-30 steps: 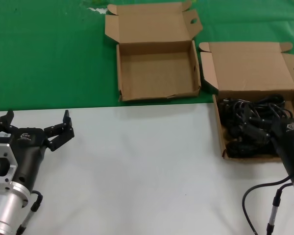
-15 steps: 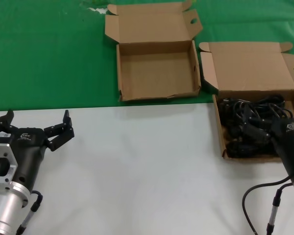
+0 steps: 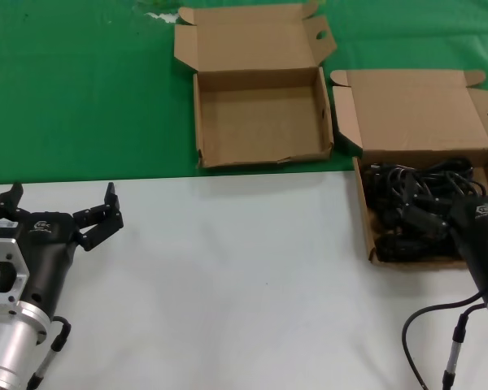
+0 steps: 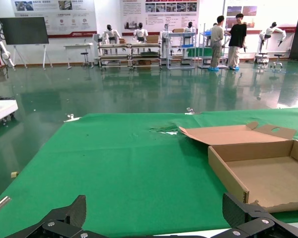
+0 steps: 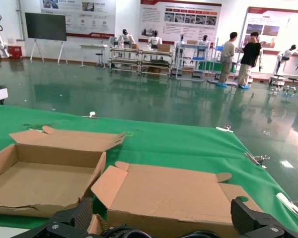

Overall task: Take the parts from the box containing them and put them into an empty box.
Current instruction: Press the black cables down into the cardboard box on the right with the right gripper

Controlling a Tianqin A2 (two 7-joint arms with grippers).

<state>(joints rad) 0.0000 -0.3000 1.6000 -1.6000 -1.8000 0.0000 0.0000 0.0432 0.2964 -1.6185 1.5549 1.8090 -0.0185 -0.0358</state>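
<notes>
- the parts [image 3: 419, 213], a tangle of thin black cables and plugs, lie heaped in the box containing them [image 3: 415, 114], which sits at the right of the desk [image 3: 244, 284] with its wide lid thrown back.
- the right hand [image 3: 449, 226] is held above that box over the cables, its wrist body covering the near right corner; in the right wrist view its two fingertips [image 5: 72, 218] stand wide apart, with cable loops showing low between them.
- whether anything is caught between the fingers i cannot tell for sure; from the wide spread it looks like nothing is gripped yet.
- the left hand [image 3: 61, 210] is parked over the white part of the desk at the near left, fingers spread, holding nothing.
- the empty box [image 3: 260, 122] sits on the green cloth [image 3: 81, 89], just beside the full one on its left side and a little farther back, lid open, floor bare.
- step in hand, as i judge it: the first pick, with no part moved across so far.
- the next move calls for closing on one bundle, lifting it free of the tangle, then carrying it left and back to the empty box; neighbouring cables could drag along.
</notes>
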